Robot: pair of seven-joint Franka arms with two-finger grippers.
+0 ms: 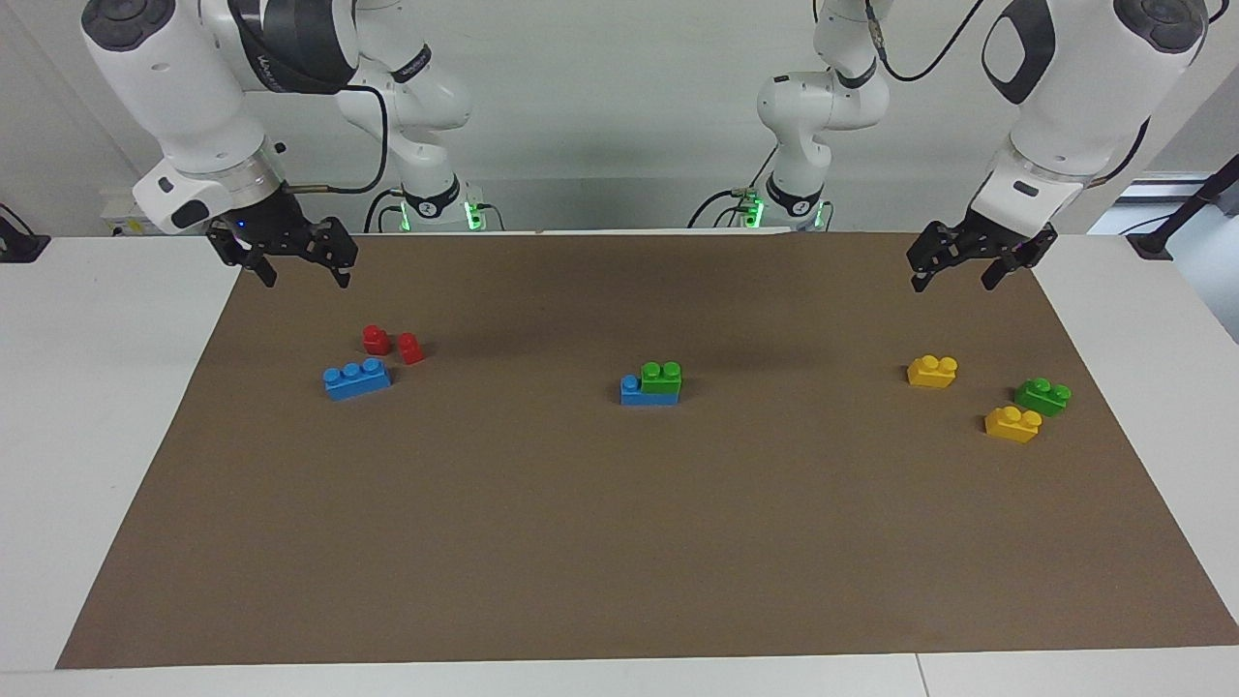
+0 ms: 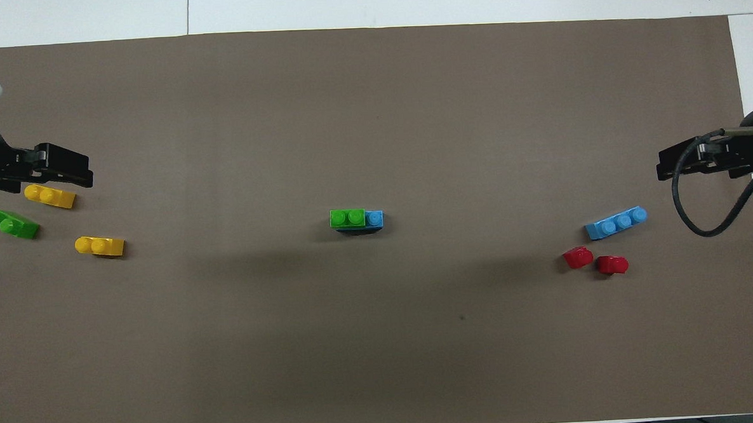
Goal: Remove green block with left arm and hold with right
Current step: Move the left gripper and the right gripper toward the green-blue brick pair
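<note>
A green block [image 1: 663, 378] with two studs sits on one end of a blue brick [image 1: 635, 391] in the middle of the brown mat; it also shows in the overhead view [image 2: 347, 218], on the blue brick [image 2: 374, 219]. A second, loose green block [image 1: 1042, 396] [image 2: 11, 224] lies toward the left arm's end of the table. My left gripper [image 1: 954, 279] [image 2: 86, 172] is open and empty, raised over the mat's edge near the yellow bricks. My right gripper [image 1: 305, 276] [image 2: 662, 166] is open and empty, raised over the mat at the right arm's end.
Two yellow bricks [image 1: 932, 371] [image 1: 1012, 423] lie beside the loose green block. A loose blue three-stud brick [image 1: 357, 378] and two small red pieces [image 1: 376, 339] [image 1: 410, 348] lie toward the right arm's end. The brown mat [image 1: 619, 542] covers the white table.
</note>
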